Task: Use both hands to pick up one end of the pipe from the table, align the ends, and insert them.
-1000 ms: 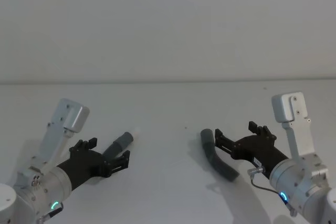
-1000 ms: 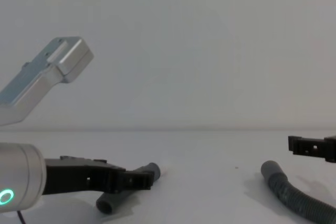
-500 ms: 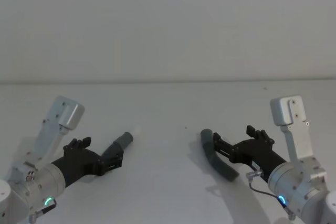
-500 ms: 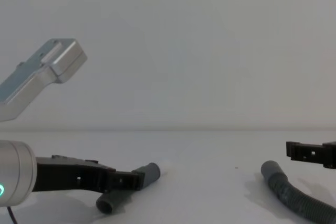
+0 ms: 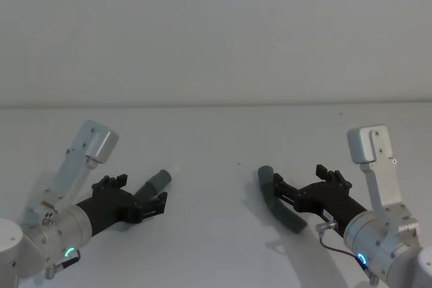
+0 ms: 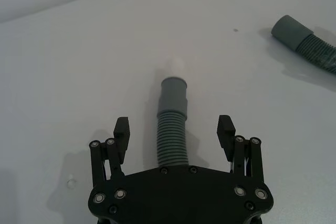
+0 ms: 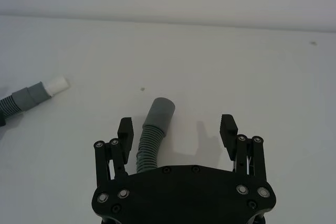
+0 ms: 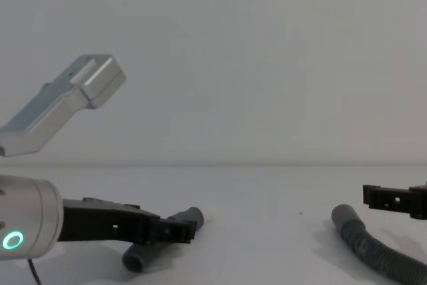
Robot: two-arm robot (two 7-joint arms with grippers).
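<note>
1. Two separate pieces of pipe are lying on the white surface in front of you, with one end of each pointing away from the robot and well apart.
2. The collar end, with its narrower white tip, is sitting on the robot's left. The wider socket cuff is sitting on the right and curving inward.
3. Your left gripper is straddling the ribbed hose just behind the collar, jaws standing wide and touching nothing (gripping there would leave the tip free to enter the socket).
4. Your right gripper is straddling the hose behind the cuff in the same way, jaws wide, though the hose is running nearer one finger than the other.
5. You are looking at the grasp step, by my reading: nothing is being lifted yet. Closing both sides comes next, and the right side is probably wanting a little centring first.
</note>
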